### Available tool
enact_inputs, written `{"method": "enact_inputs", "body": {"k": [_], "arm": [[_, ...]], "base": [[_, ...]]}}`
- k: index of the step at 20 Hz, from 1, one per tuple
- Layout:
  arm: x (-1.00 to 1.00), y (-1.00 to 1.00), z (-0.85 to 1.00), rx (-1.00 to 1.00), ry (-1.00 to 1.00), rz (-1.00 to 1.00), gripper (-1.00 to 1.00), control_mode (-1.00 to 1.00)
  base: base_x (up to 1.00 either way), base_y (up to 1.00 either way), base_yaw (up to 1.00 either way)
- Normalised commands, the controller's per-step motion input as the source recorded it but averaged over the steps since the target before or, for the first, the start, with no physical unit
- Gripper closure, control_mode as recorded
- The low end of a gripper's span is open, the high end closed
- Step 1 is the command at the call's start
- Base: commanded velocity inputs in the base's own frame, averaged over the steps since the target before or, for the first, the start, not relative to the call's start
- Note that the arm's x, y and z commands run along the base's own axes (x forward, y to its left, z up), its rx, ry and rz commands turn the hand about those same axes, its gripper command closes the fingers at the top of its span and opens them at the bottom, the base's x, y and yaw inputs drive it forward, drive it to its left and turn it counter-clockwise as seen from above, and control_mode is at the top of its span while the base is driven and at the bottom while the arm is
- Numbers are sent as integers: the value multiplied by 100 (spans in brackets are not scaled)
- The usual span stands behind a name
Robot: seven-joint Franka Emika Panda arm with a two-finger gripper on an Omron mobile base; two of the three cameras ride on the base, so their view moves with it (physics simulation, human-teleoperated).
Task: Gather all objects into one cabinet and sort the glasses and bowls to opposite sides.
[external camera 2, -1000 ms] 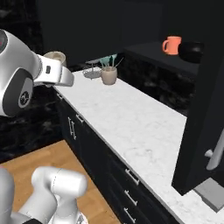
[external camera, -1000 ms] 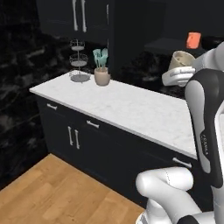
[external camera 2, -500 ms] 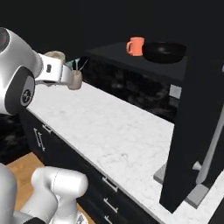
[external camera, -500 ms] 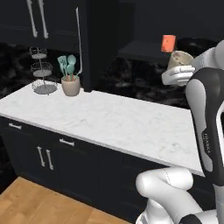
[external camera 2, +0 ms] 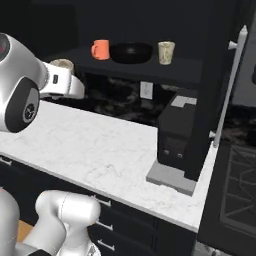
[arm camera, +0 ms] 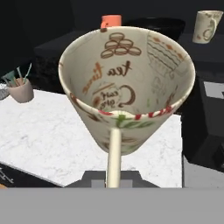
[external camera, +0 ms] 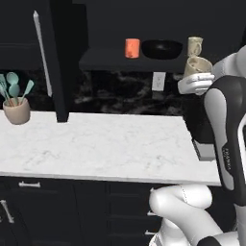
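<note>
The black cabinet's shelf (external camera: 110,61) stands at upper centre, its door (external camera: 60,62) swung open to the left. On the shelf, left to right, sit an orange cup (external camera: 132,48), a wide black bowl (external camera: 162,48) and a cream mug (external camera: 194,45). My gripper (external camera: 196,77) is shut on a second cream mug (external camera: 197,65), patterned inside, held upright in the air just right of and below the shelf's front. In the hand view that held mug (arm camera: 127,87) looms large, with the orange cup (arm camera: 110,20), bowl (arm camera: 162,24) and shelved mug (arm camera: 207,26) behind it.
A white marble counter (external camera: 96,144) runs under the cabinet. A beige pot of teal utensils (external camera: 16,109) stands at its left end. A black appliance on a grey base (external camera 2: 175,137) sits at the right, beside the open door's silver handle (external camera 2: 231,85).
The whole scene has slid left in both base views, so the base has turned to the right. The mug stays gripped in the same pose.
</note>
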Motion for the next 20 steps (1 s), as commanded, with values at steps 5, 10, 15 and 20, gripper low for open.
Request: {"method": "enact_inputs", "body": {"k": [5,10,15,20], "arm": [[0,0,0,0,0,0,100,100],[0,0,0,0,0,0,100,100],[0,0,0,0,0,0,100,100],[0,0,0,0,0,0,100,100]], "base": [[13,56,-42],[5,32,-22],[14,-3,-6],[2,0,-7]]}}
